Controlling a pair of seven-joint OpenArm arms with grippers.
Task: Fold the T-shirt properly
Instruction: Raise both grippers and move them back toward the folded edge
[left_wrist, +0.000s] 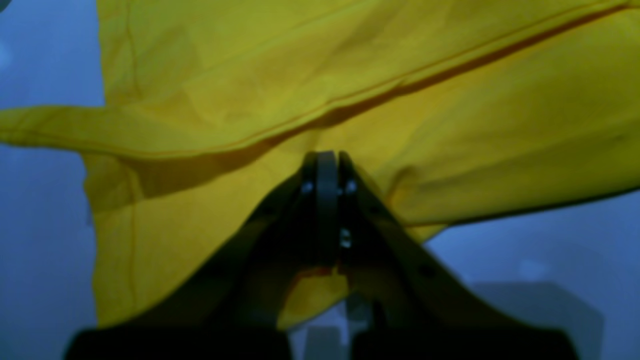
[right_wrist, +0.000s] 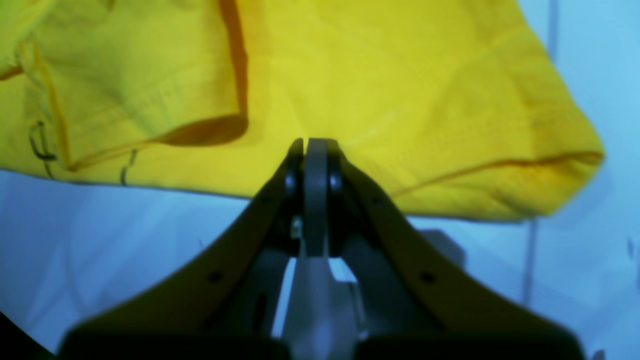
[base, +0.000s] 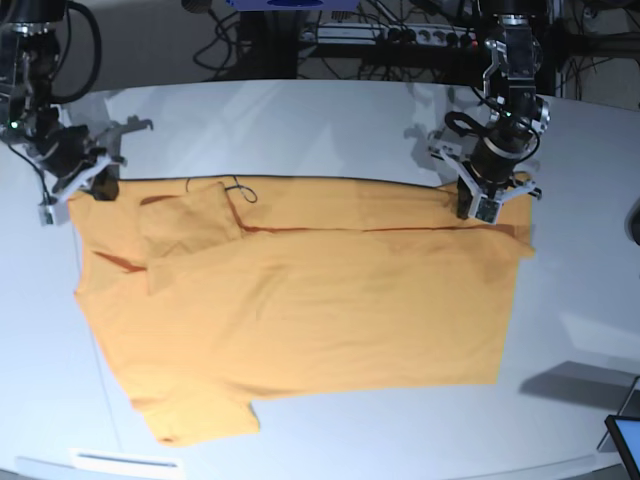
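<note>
While the far edge of the shirt (base: 300, 300) is folded | both claws, left (base: 480, 205) and right (base: 95, 185), are closed, shirt held | near side to be folded next.

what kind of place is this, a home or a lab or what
Most likely a robotics lab: two robot arms at a bare white table, a power strip and tangled cables behind it, and the T-shirt spread out as the test piece.

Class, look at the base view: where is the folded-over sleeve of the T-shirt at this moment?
The folded-over sleeve lies on the T-shirt near its upper left corner, just right of the right gripper.
</note>
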